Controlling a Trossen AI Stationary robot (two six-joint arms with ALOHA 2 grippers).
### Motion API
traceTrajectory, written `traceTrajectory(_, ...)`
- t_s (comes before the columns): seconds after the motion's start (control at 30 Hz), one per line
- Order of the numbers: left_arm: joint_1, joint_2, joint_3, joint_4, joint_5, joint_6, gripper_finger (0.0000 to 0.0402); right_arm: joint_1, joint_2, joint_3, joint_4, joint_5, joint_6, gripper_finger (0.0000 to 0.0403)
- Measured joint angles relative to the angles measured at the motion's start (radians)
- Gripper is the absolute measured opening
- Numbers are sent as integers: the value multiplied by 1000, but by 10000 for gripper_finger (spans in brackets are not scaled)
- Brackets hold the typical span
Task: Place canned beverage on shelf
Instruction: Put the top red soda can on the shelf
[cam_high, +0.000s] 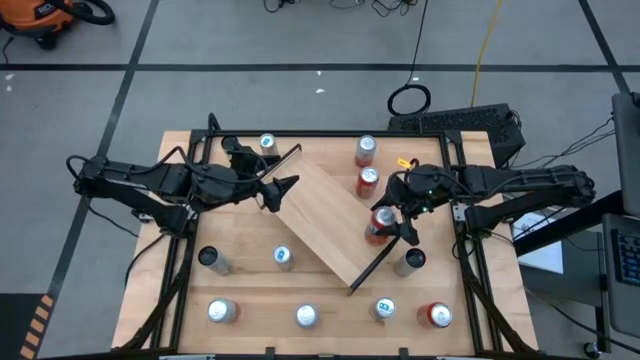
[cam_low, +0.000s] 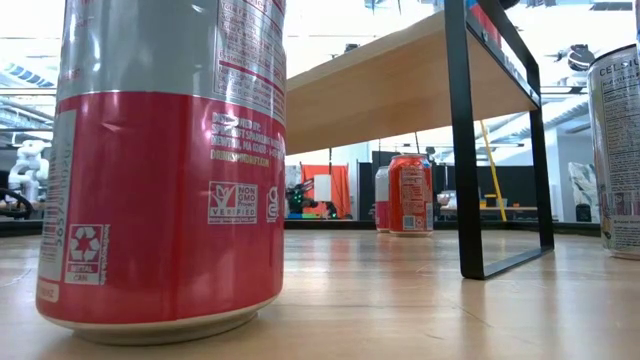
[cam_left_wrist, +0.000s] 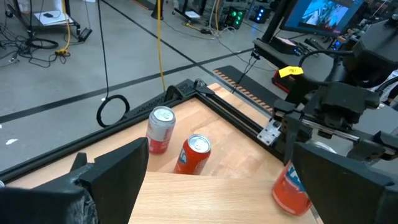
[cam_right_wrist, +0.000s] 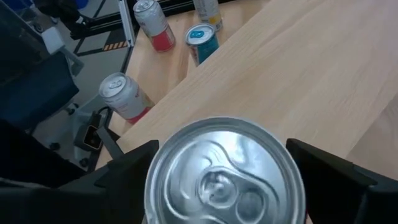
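Observation:
The shelf, a light-wood board with black end rails, stands slantwise on the table's middle. A red canned beverage stands upright on the shelf's right edge; its silver top fills the right wrist view. My right gripper is open, one finger on each side of the can. My left gripper is open and empty above the shelf's far left corner. In the left wrist view the same can shows under my right gripper. My right gripper has its fingers on either side of the can's upper wall, slanting down from the table's right. I cannot tell whether they touch it. The can stands upright on the shelf.
Two red cans stand on the table beyond the shelf, and another at the near right. Several cans stand along the near side, one beside the shelf's right rail. A large red can fills the low view's left.

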Motion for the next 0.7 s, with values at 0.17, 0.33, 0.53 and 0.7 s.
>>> traceTrajectory(0.17, 0, 0, 0, 0, 0, 0, 397, 15, 0, 0, 2, 1, 13, 330)
traceTrajectory(0.33, 0, 0, 0, 0, 0, 1, 397, 28, 0, 0, 3, 1, -10, 331)
traceTrajectory(0.53, 0, 0, 0, 0, 0, 1, 397, 32, -3, 0, 2, -3, -44, 331)
traceTrajectory(0.7, 0, 0, 0, 0, 0, -1, 397, 32, -3, 0, 2, -4, -80, 331)
